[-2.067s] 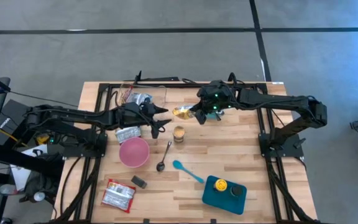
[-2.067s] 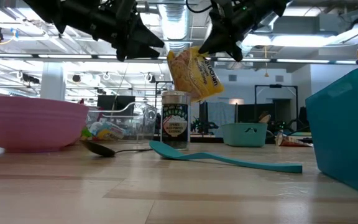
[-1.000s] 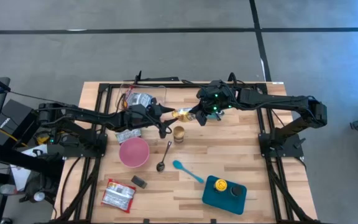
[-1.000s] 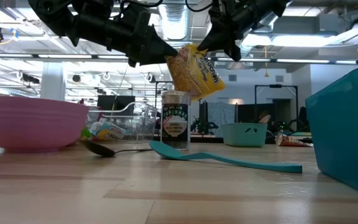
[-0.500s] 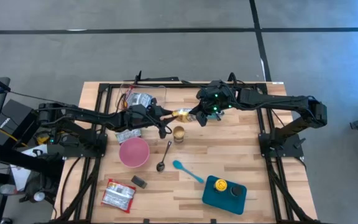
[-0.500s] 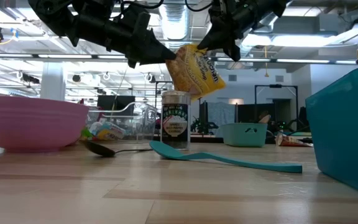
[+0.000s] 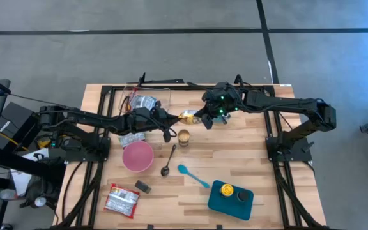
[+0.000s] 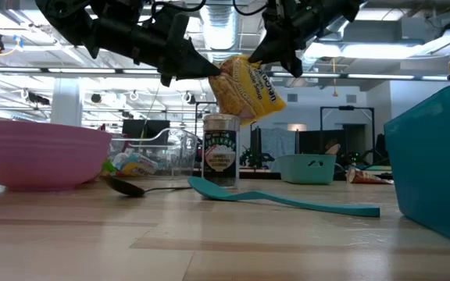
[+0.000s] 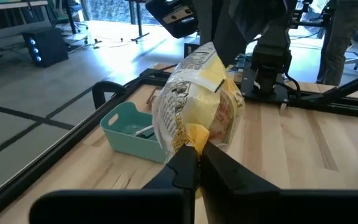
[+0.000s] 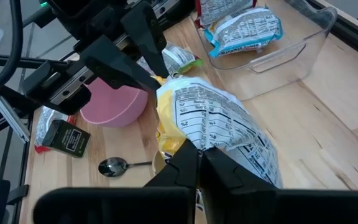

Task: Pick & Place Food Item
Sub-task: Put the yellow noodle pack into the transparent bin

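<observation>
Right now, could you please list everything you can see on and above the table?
Snack bag: one, yellow, in the air over the jar, pinched from both sides.
Jar: one, dark label, table centre.
Bowl: one, pink, left of the jar.
Metal spoon: one, silver, beside the bowl.
Plastic spoon: one, teal, right of the metal spoon.
Containers: two, teal, one front right and one at the back.
Clear bin: one, holding packets, back left.
Red packet: one, front left.
Left gripper: shut on the bag.
Right gripper: shut on the bag.

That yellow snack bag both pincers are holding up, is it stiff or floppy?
Probably floppy: the yellow bag hangs crumpled between the left pincer and right pincer, each shut on an edge. It looks light, carried by thin pinches. Its glossy film may be slippery.
</observation>
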Motion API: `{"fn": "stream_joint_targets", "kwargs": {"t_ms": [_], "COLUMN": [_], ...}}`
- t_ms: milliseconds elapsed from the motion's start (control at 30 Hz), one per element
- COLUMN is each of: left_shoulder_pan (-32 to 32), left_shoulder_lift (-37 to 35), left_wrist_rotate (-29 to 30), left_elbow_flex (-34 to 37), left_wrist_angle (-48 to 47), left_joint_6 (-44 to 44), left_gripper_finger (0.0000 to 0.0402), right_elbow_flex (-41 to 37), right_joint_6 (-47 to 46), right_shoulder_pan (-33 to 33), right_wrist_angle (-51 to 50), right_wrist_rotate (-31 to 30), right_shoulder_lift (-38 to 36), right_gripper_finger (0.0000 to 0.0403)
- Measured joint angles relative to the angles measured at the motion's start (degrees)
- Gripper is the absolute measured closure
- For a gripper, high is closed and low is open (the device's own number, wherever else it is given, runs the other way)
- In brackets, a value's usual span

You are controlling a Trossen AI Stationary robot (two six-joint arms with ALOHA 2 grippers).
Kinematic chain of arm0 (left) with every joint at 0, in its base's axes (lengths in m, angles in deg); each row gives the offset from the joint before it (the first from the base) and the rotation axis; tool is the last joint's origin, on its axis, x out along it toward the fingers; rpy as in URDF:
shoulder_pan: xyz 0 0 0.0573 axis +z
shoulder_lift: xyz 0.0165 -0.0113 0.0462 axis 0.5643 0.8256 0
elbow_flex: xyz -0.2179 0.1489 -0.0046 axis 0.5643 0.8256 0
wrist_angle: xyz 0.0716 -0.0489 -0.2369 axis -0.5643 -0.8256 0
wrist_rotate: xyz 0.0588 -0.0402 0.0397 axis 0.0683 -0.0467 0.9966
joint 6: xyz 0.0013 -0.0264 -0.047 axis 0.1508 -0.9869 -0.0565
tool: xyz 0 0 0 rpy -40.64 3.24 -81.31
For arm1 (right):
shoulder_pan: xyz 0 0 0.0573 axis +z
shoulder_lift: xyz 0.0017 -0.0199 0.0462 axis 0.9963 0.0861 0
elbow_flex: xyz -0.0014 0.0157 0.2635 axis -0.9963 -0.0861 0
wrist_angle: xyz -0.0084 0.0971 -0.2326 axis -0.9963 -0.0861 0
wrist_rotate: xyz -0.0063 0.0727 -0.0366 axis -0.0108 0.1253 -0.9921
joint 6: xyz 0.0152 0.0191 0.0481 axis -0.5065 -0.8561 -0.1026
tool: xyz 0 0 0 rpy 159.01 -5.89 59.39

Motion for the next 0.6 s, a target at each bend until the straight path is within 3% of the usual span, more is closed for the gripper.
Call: {"fn": "stream_joint_targets", "kwargs": {"t_ms": [133,600], "left_shoulder_pan": [0.0,0.0], "left_shoulder_lift": [0.0,0.0], "left_wrist_rotate": [0.1,4.0], "left_elbow_flex": [0.0,0.0], "left_wrist_angle": [-0.2,-0.2], "left_joint_6": [0.0,-2.6], "left_gripper_finger": [0.0400,0.0401], "right_elbow_flex": [0.0,-0.1], "right_joint_6": [0.0,0.4], "right_shoulder_pan": [-0.7,-4.4], "right_wrist_angle": [0.0,-2.0], "right_wrist_rotate": [0.0,0.4], "right_shoulder_lift": [0.0,-3.5], "right_gripper_finger": [0.0378,0.0237]}}
